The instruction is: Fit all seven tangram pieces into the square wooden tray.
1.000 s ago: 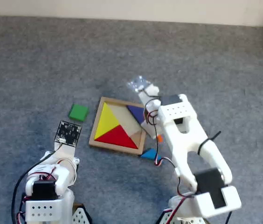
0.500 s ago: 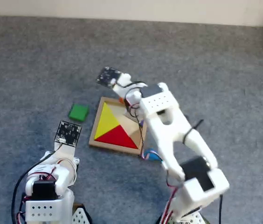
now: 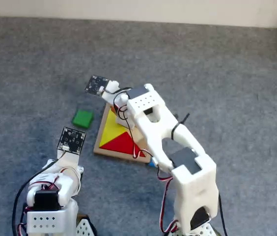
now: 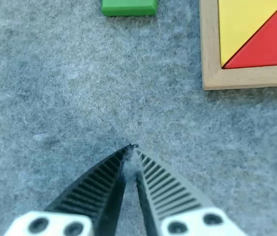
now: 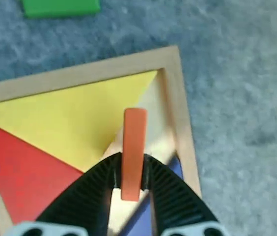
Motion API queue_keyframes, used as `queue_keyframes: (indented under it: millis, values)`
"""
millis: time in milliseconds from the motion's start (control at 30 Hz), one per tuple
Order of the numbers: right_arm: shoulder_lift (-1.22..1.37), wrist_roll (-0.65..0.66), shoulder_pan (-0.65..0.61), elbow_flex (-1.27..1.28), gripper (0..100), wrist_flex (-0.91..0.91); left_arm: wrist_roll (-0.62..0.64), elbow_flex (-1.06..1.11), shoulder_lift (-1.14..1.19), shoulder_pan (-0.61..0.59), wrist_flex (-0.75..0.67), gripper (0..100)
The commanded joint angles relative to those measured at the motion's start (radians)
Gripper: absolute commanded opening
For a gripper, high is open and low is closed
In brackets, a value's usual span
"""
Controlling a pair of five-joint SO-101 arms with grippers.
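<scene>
The square wooden tray [image 3: 114, 154] lies mid-table and holds a yellow triangle [image 3: 110, 129], a red triangle [image 3: 121, 144] and a blue-violet piece [image 5: 174, 168]. My right gripper [image 5: 130, 160] is shut on an orange piece [image 5: 133, 147], held on edge above the tray's bare wood next to the yellow triangle [image 5: 74, 115]. A green square [image 3: 83, 118] lies on the carpet left of the tray. My left gripper [image 4: 131, 148] rests shut and empty on the carpet, short of the green square [image 4: 128, 7] and the tray corner [image 4: 209, 54].
A light blue piece [image 3: 151, 163] peeks out beside the tray's near edge, mostly hidden under the right arm [image 3: 163, 132]. Grey carpet [image 3: 217, 73] covers the table all around. The left arm's wrist [image 3: 72, 139] stays near the front left.
The right arm swung left across the tray with the orange piece, from the tray's right side to its far left part. The left arm kept still.
</scene>
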Motion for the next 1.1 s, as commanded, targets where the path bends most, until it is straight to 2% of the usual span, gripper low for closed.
queue_keyframes:
  millis: [0,333,533,900,1067]
  values:
    - [-0.002,0.009,-0.021,-0.085,1.0,0.008,0.003,0.018,-0.007,-0.012,0.003,0]
    - [-0.002,0.008,-0.021,-0.096,1.4,0.008,0.003,0.018,-0.007,-0.012,0.003,0]
    - [-0.002,0.008,-0.021,-0.094,11.6,0.010,0.003,0.018,-0.007,-0.012,0.003,0]
    - [-0.002,0.008,-0.015,-0.099,11.9,0.001,0.003,0.018,-0.007,-0.012,0.003,0]
    - [0.002,0.008,0.005,-0.176,11.9,0.001,0.003,0.018,-0.007,-0.012,0.003,0]
